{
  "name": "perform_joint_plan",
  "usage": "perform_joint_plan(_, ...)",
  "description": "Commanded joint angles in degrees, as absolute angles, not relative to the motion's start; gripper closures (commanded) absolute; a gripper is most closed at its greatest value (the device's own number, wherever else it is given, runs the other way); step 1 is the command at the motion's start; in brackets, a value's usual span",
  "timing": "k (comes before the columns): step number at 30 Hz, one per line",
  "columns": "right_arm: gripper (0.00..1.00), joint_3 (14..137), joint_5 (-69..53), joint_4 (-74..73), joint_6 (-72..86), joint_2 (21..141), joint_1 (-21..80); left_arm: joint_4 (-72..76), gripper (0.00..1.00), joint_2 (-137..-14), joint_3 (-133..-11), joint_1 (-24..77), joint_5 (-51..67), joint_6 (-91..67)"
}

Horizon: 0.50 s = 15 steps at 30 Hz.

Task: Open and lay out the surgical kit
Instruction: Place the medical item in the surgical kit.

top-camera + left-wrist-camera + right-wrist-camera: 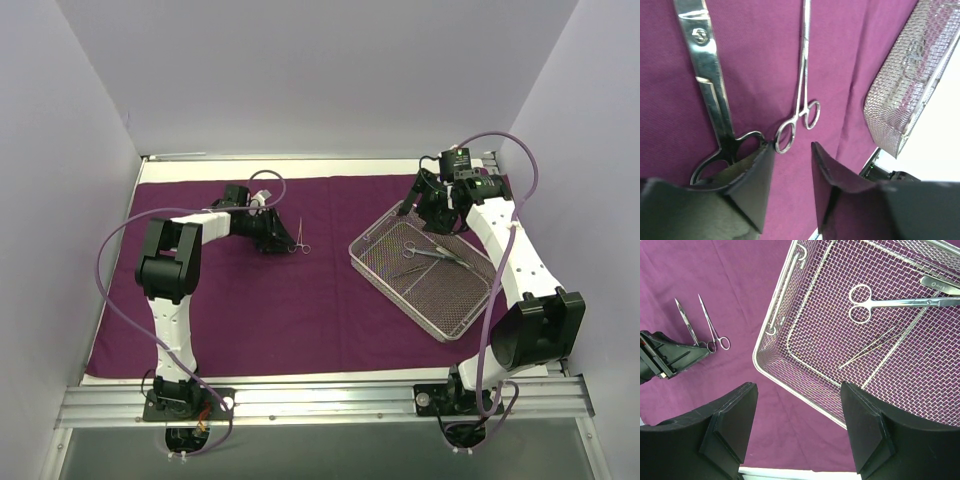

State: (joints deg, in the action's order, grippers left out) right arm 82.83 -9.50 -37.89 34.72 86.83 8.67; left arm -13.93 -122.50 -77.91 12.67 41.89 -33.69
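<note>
So, the cloth (260, 310) is spread flat and the tray (775, 310) sits on its right side, near my right arm and well apart from the left one. Two pieces lie on the cloth by the left arm: heavy shears (707, 80) and a slim clamp (801, 95), side by side and roughly parallel, finger rings toward the left gripper (792, 170). That gripper is low over them, its fingers a little apart with nothing between. One finger covers part of the shears' rings, and I cannot tell whether it touches them.

What matters next, I reckon, is in the tray. Scissors (900, 301) and tweezers (872, 346) lie on the mesh, with a third steel piece (940, 285) cut off by the frame edge. The right gripper (800, 425) hangs above one corner of the tray, fingers wide apart and empty, so it is plainly the nearer hand. The scissors lie ahead and to the right in the wrist view, rings nearest. Their long axis runs crosswise there, the same line along which the fingers close. I judge the wrist needs roughly a quarter turn before descending, so the fingers close across the shank. The tweezers lie closer, on a slant, and would need less turn.
</note>
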Motion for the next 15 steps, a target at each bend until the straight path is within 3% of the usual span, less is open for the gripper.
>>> perform_joint_plan(1,0.32,82.27,-9.76,-38.06,35.16,85.69,8.61,-15.73,0.51,-121.82,-79.28,12.13,39.29,-31.12)
perform_joint_plan(6,0.32,81.56,-9.58,-38.32,35.42,86.04,8.53,-19.77,0.41,-119.63,-79.98,12.04,38.32,-28.83)
perform_joint_plan(15,0.32,79.81,-9.58,-36.83,36.3,86.4,8.53,-23.38,0.35,-113.31,-78.66,12.48,40.6,-28.13)
